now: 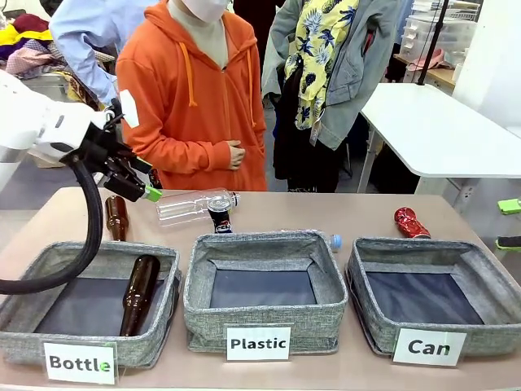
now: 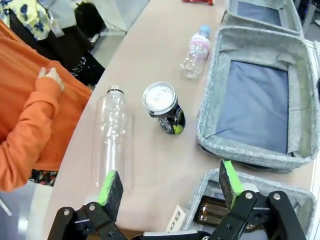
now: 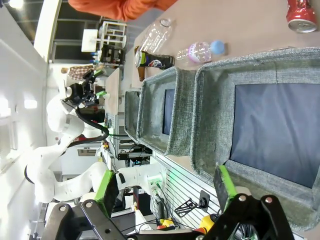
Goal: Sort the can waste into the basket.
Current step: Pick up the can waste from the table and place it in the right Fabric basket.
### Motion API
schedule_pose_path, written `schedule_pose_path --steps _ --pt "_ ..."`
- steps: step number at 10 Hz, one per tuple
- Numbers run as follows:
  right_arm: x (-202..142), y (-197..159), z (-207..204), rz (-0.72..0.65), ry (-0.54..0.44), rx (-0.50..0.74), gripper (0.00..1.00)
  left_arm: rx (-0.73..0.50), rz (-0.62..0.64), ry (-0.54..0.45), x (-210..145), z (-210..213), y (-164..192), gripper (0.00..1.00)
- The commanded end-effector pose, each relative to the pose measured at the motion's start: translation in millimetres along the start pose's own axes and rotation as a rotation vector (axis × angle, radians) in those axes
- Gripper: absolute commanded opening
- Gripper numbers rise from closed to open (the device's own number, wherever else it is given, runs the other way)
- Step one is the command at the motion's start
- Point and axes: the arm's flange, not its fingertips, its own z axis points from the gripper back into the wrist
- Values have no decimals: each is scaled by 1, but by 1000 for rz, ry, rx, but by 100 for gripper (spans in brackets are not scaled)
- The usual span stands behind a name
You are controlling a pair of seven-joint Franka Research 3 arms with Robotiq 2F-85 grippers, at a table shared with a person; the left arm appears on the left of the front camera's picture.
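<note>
Red can (image 2: 198,1) mostly off-frame, top.

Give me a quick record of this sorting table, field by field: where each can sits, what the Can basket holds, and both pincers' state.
dark can: upright on the table behind the Plastic basket
red crushed can: on the table behind the Can basket
Can basket contents: nothing
left pincer: open, holding nothing, raised near the Bottle basket
right pincer: open, holding nothing, near the Can basket
</note>
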Motion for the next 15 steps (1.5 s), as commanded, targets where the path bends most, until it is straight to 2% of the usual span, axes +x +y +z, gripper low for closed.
schedule_pose_path --steps 1,4,5,8,11,15 --pt "1 0 0 26 -10 19 100 -69 -23 -65 -14 -29 17 100" --pt "1 0 0 26 -10 19 100 -86 -46 -232 -45 -72 34 100" --pt "1 0 0 26 -10 19 100 -56 -54 -249 -52 -89 35 100" --pt "1 0 0 26 -10 19 100 -113 -121 -292 -67 -127 39 100" --pt "1 0 0 26 -10 19 100 -168 -62 -293 -79 -151 42 100" --pt "1 0 0 26 -10 19 100 -194 -31 -353 -67 -179 45 100"
